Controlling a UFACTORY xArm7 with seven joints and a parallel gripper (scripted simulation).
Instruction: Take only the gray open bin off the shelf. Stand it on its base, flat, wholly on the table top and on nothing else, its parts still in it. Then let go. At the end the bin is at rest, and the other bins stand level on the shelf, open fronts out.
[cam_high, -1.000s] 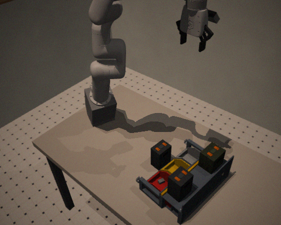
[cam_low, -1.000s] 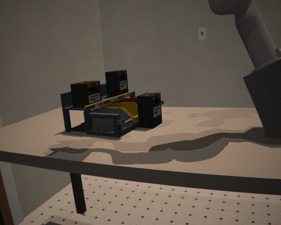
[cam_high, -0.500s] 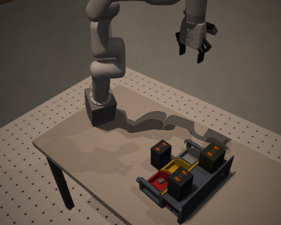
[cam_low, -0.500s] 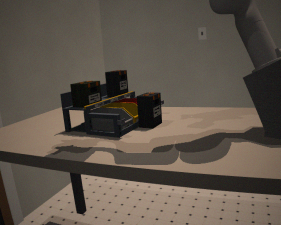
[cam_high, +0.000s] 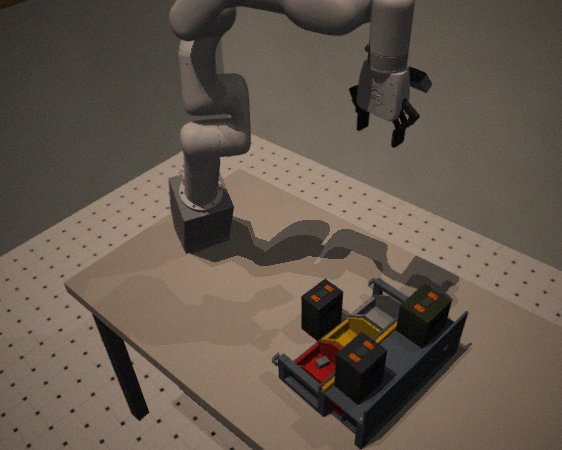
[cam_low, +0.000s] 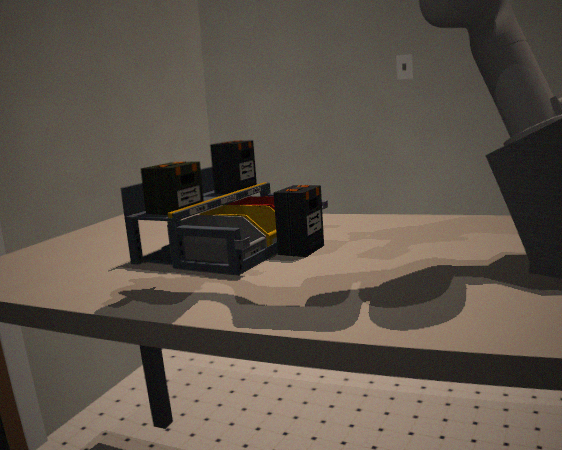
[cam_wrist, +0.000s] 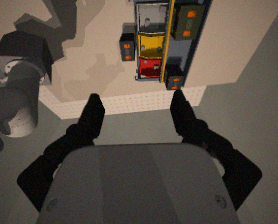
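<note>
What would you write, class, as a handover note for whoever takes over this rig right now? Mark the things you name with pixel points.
Gripper (cam_high: 378, 137) (cam_wrist: 136, 100): open, holding nothing, raised away from the shelf.
Gray bin (cam_high: 382, 311) (cam_wrist: 152, 19): on the shelf's (cam_high: 415, 397) (cam_low: 230, 230) lower level, next to the yellow bin (cam_high: 352, 330) (cam_wrist: 151, 44); red bin (cam_high: 311, 361) (cam_wrist: 148, 67) beyond that.
Done: no part of the move.
Left: lift out the gray bin with its parts, stand it flat on the table top (cam_high: 200, 305) (cam_low: 425, 240), let go.

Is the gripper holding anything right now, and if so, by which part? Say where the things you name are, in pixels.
Nothing is held: the gripper (cam_high: 378, 135) (cam_wrist: 136, 100) is open, and the gray open bin (cam_high: 384, 310) (cam_low: 235, 221) (cam_wrist: 152, 19) is on the shelf (cam_high: 417, 385) (cam_low: 207, 250) (cam_wrist: 191, 52).
</note>
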